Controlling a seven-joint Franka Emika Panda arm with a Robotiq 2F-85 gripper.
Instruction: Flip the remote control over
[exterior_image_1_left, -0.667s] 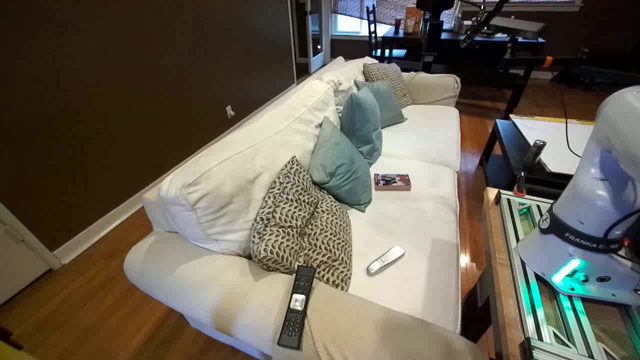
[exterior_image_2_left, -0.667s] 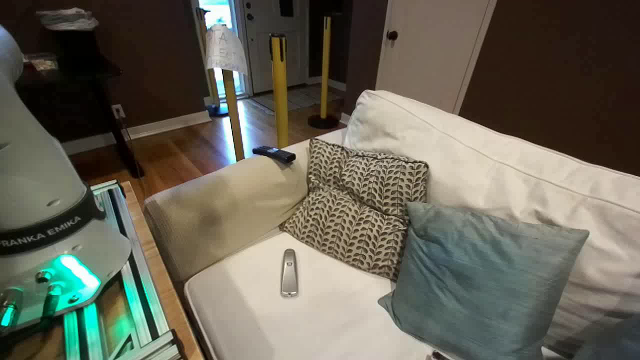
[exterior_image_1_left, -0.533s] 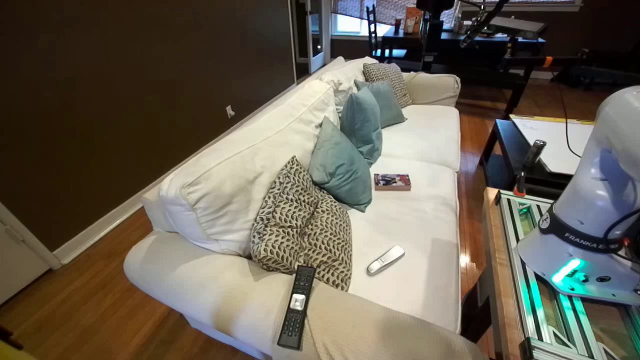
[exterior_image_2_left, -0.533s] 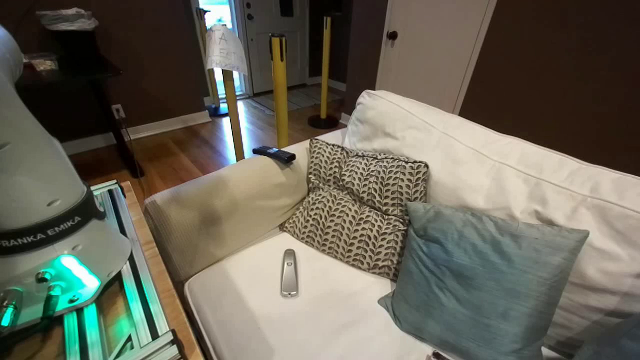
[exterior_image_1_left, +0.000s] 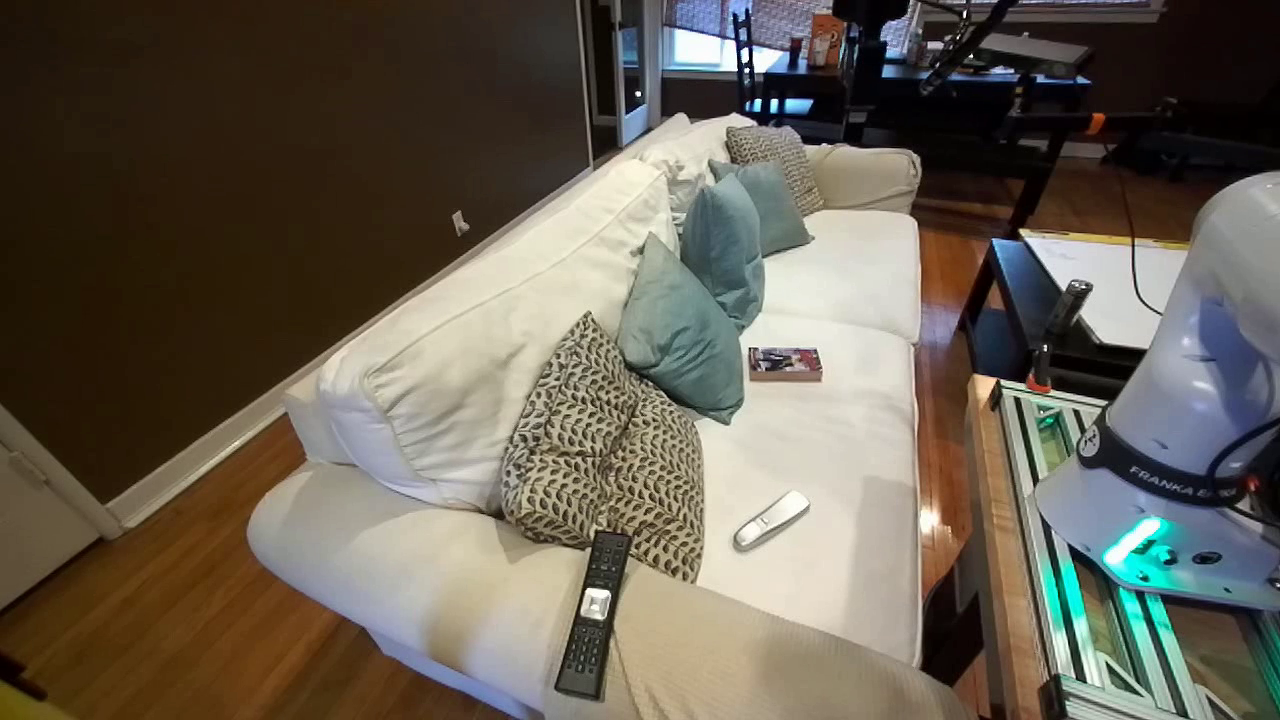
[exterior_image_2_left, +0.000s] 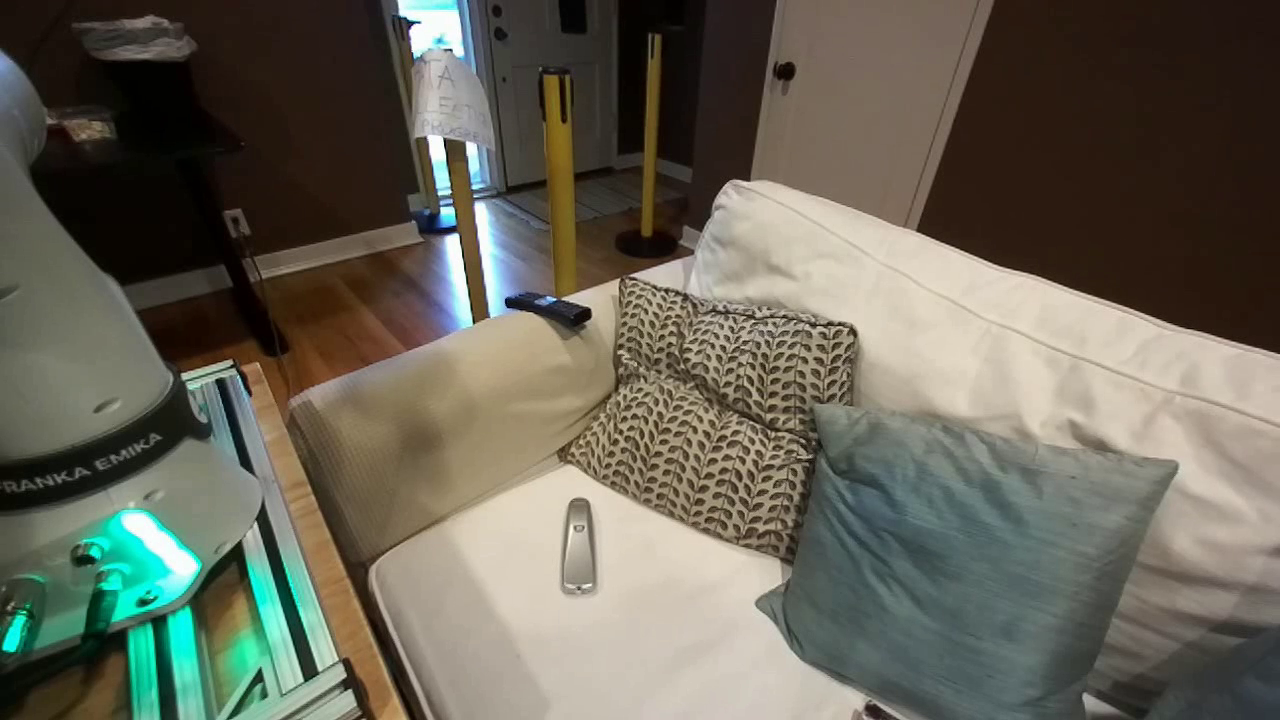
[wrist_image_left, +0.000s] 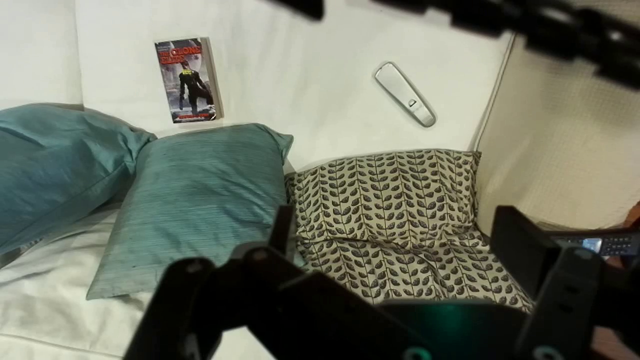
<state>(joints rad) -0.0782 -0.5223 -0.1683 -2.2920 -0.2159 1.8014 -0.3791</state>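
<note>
The remote control is a small slim silvery-white bar. It lies flat on the white seat cushion in both exterior views (exterior_image_1_left: 771, 520) (exterior_image_2_left: 578, 547), its face with a small dark-edged mark upward. It also shows in the wrist view (wrist_image_left: 405, 95), above and apart from the fingers. My gripper (wrist_image_left: 396, 220) is open and empty, its two dark fingers wide apart, with the leaf-patterned pillow seen between them. The gripper is out of frame in the second exterior view; only the arm's base and lower part show there.
A longer black remote (exterior_image_1_left: 593, 615) lies on the sofa arm (exterior_image_2_left: 450, 430). A paperback book (wrist_image_left: 187, 80) lies on the seat. A leaf-patterned pillow (exterior_image_2_left: 710, 420) and teal pillows (exterior_image_1_left: 685, 335) lean on the backrest. The robot base (exterior_image_1_left: 1170, 500) stands on a bench beside the sofa.
</note>
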